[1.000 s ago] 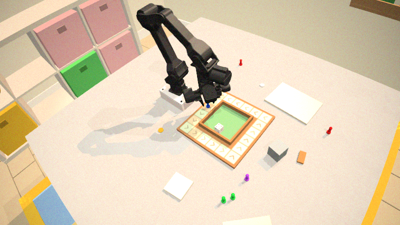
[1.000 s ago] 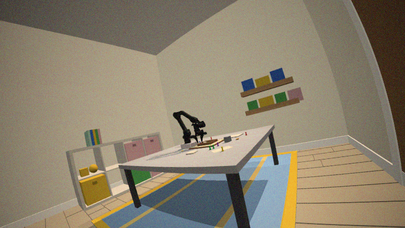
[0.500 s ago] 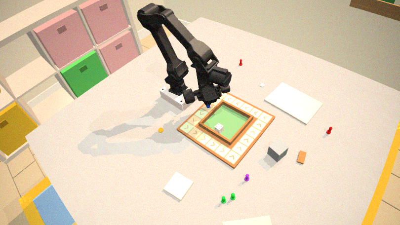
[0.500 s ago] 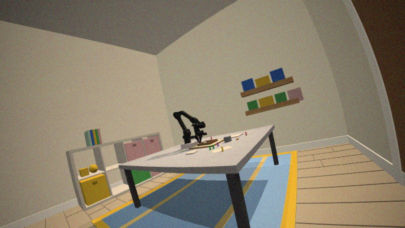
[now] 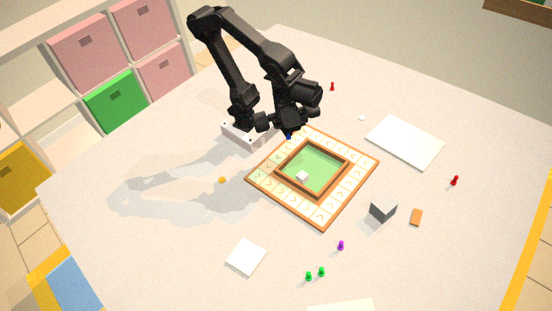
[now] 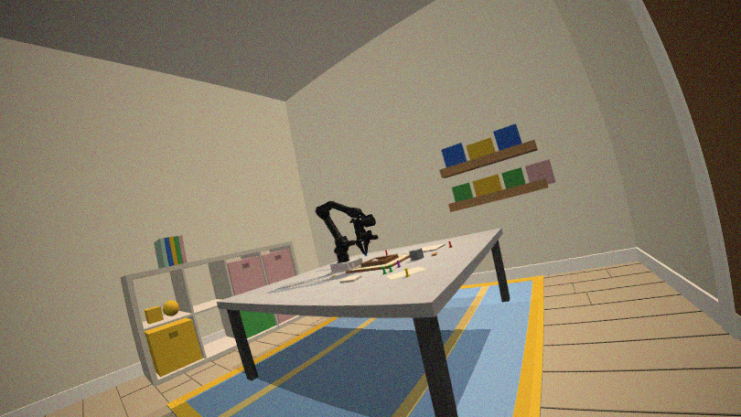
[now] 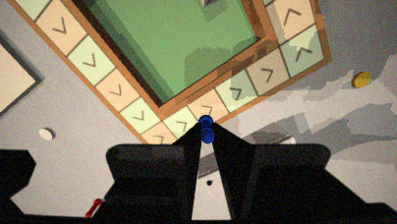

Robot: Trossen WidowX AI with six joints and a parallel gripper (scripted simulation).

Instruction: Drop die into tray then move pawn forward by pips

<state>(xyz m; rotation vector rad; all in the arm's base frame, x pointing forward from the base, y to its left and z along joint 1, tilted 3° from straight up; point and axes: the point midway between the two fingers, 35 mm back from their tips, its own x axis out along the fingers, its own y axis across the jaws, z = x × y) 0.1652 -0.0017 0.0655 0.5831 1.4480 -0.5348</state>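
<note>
My gripper point(image 5: 288, 134) point(image 6: 365, 252) point(image 7: 205, 127) is shut on the blue pawn point(image 5: 287, 136) point(image 7: 206, 129), held upright between the fingertips just above the board's left-hand row, near the arm's base. The board point(image 5: 332, 204) point(image 7: 90, 60) has a ring of cream and pale green squares with arrows. The brown-rimmed tray point(image 5: 320, 166) point(image 7: 162, 49) has a green floor. The white die point(image 5: 302, 176) rests in the tray near its left corner; its top pips are too small to read surely. Only a sliver of it shows at the wrist view's top edge.
Red pawns point(image 5: 332, 86) point(image 5: 454, 180), a purple pawn point(image 5: 340, 245) and green pawns point(image 5: 308, 276) point(image 5: 321, 271) stand around the board. A grey block point(image 5: 383, 209), an orange piece point(image 5: 416, 217), white slabs point(image 5: 405, 142) point(image 5: 246, 256), a white disc point(image 5: 361, 117) and a yellow disc point(image 5: 221, 179) lie about.
</note>
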